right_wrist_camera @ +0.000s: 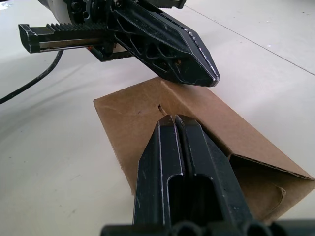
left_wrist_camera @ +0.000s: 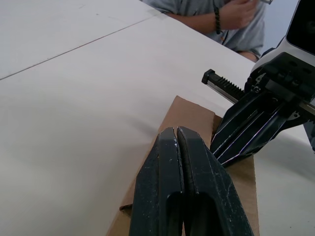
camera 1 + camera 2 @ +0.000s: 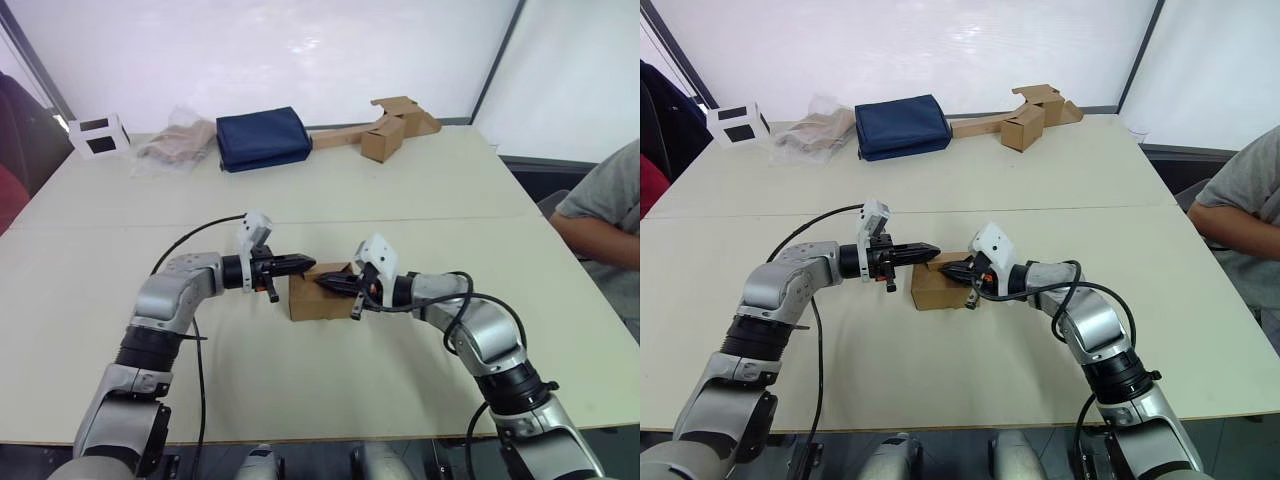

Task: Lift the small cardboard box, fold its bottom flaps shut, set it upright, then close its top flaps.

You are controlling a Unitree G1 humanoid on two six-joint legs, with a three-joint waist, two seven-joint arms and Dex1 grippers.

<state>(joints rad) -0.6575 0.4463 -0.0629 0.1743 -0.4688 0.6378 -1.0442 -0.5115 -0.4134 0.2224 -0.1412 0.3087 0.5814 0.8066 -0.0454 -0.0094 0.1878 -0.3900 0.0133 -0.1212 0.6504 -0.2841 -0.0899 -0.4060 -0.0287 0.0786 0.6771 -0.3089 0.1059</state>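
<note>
Table [image 3: 300,200] | both end effectors closed over small cardboard box [image 3: 312,300]; right wrist: flap ajar

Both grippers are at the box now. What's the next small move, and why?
Probably press the right gripper down on the raised flap. Both pairs of fingers are shut over the small cardboard box, which stands on the table. In the right wrist view one top flap stands tilted up, with a gap under it.
</note>
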